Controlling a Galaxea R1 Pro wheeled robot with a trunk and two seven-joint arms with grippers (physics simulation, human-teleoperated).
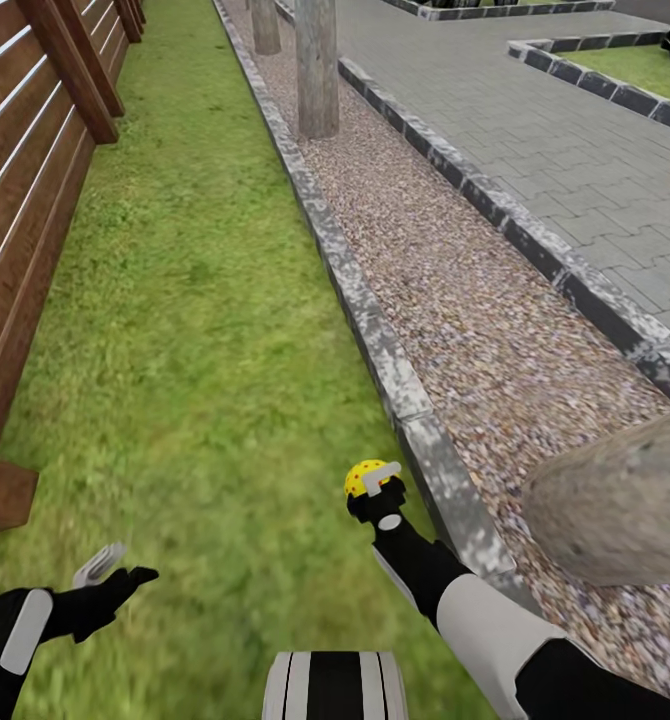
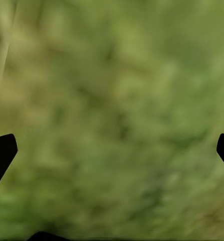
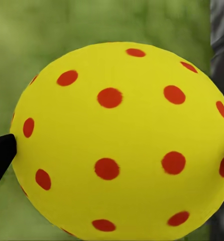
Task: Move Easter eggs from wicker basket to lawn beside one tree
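Observation:
My right gripper (image 1: pixel 372 486) is shut on a yellow Easter egg (image 1: pixel 360 476) with red dots, held low over the lawn (image 1: pixel 195 330) close to the grey stone kerb (image 1: pixel 375 340). The right wrist view shows the egg (image 3: pixel 119 143) close up, with a black fingertip (image 3: pixel 1 153) pressed to each side. My left gripper (image 1: pixel 103 566) hangs open over grass at the lower left, and the left wrist view has blurred grass (image 2: pixel 112 115) between its spread fingertips (image 2: pixel 1 153). A thick mottled-grey tree (image 1: pixel 620 505) trunk leans in at the lower right, past the kerb. The wicker basket is out of view.
A brown slatted fence (image 1: pixel 35 180) runs along the left of the grass strip. Beyond the kerb lies a gravel strip (image 1: pixel 475 330) with two more grey trunks (image 1: pixel 316 65) further on, then grey paving (image 1: pixel 555 140). The grass strip stretches ahead.

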